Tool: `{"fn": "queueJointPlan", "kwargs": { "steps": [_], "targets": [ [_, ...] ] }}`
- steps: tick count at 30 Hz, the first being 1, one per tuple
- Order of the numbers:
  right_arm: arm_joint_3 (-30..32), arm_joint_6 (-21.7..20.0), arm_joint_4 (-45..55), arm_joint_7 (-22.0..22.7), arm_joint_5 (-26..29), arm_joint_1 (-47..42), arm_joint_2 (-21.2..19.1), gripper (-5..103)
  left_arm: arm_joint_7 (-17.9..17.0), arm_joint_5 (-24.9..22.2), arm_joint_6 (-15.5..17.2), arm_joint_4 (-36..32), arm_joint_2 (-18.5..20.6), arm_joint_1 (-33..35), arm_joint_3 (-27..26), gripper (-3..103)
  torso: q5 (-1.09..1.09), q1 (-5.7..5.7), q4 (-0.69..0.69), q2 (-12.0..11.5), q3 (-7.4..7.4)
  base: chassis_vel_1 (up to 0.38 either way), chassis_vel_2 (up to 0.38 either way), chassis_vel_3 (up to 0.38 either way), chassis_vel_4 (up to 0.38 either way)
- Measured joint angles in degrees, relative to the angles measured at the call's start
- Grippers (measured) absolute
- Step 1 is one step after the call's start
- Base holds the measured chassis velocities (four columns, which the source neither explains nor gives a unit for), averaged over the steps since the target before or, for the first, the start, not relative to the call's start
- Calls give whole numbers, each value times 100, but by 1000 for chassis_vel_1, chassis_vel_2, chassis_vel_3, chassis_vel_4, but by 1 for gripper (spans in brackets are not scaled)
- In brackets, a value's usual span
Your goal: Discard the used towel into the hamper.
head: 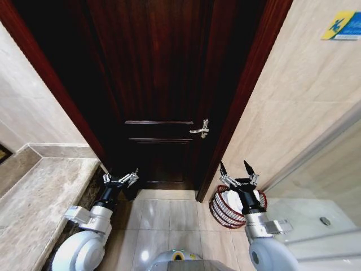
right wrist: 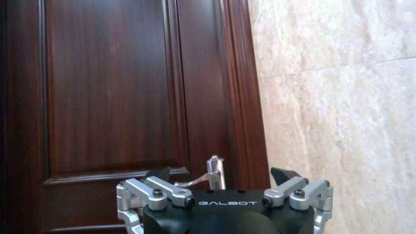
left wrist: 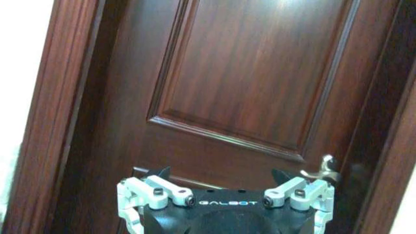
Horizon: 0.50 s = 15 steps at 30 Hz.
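Note:
The hamper [head: 221,211], a small round dark reddish-brown open-weave basket, stands on the tiled floor to the right of the door, against the wall. Something white shows inside it; I cannot tell whether that is the towel. My right gripper [head: 235,168] is raised just above and in front of the hamper, open and holding nothing; in the right wrist view the right gripper [right wrist: 221,173] points at the door and wall. My left gripper [head: 120,176] hangs open and empty at the lower left, and in its wrist view the left gripper [left wrist: 221,173] faces the door.
A dark wooden door [head: 161,84], shut, with a metal lever handle [head: 201,130], fills the way ahead. A marble counter [head: 39,203] runs along the left. A glass partition [head: 321,209] and a beige tiled wall [head: 293,101] close the right side.

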Motion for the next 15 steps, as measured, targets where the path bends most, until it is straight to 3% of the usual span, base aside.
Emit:
{"fn": "queueJointPlan", "kwargs": {
  "steps": [7, 15],
  "targets": [
    [1, 0, 0, 0, 0, -1, 0, 100, 0, 0, 0, 0, 0, 0, 0, 100, 2, -2, 0, 0, 0, 195, -197, -200, 206],
    [0, -1, 0, 0, 0, -1, 0, 100, 0, 0, 0, 0, 0, 0, 0, 100, 0, -2, -1, 1, -1, 290, -276, -287, 293]
  ]
}}
